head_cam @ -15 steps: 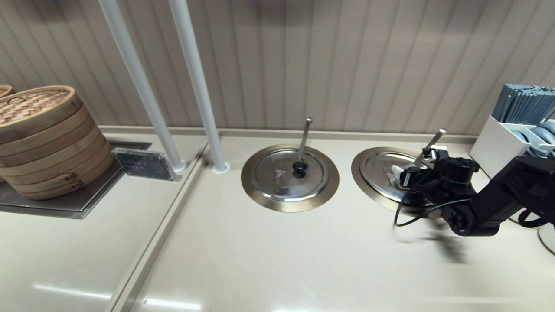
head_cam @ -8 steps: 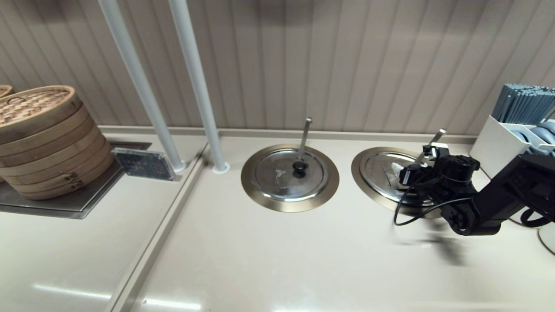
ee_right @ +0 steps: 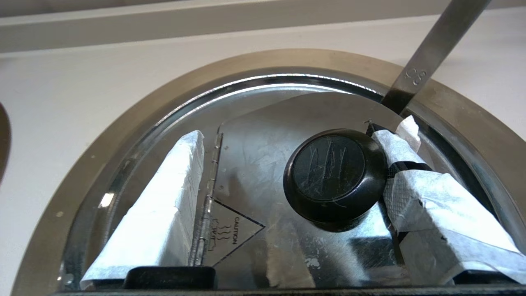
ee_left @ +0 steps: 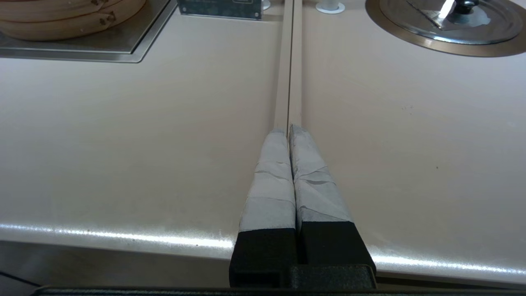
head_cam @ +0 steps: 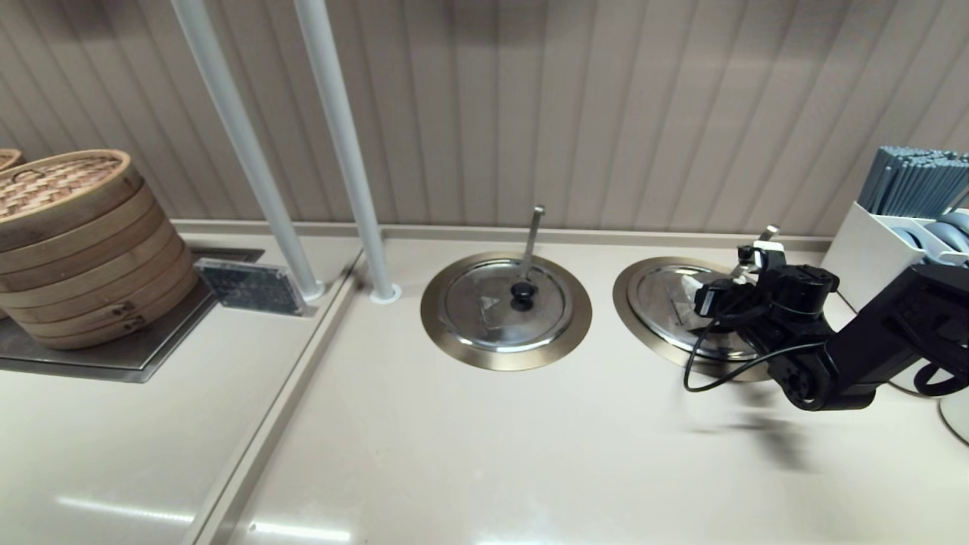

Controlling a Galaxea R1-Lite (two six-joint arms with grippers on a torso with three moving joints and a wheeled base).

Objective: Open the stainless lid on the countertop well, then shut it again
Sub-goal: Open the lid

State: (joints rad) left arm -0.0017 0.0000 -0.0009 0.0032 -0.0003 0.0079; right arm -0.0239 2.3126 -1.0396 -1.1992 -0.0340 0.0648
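Stainless steel shows slightly lifted: the hinged half of the stainless lid (ee_right: 263, 172), with the knob, is raised a little on its right side over the countertop well (head_cam: 632, 299), the lid's outer rim still resting inside the wide brass-toned ring, so by the look of things neither the opening nor the closing is done yet and the opening has only just begun. The right gripper (ee_right: 296, 181) sits low over the lid with its taped fingers spread apart, one finger (ee_right: 160, 213) lying out over the hinge seam and the other (ee_right: 427, 193) touching or just beside the black knob (ee_right: 335, 174). The knob stands between the two fingers but much nearer one than the other, so nothing is gripped. The caution triangle (ee_right: 230, 230) is printed on the lid just beside the hinge (ee_right: 209, 181), between the far finger and the knob. The long slanting ladle handle (ee_right: 435, 53) rises from the rim just beyond the knob, close to the nearer finger, and I judge it could get in the way as the fingers come together. The left gripper (ee_left: 289, 135) hangs over the near counter edge, well apart from both wells, its fingers pressed together on nothing.
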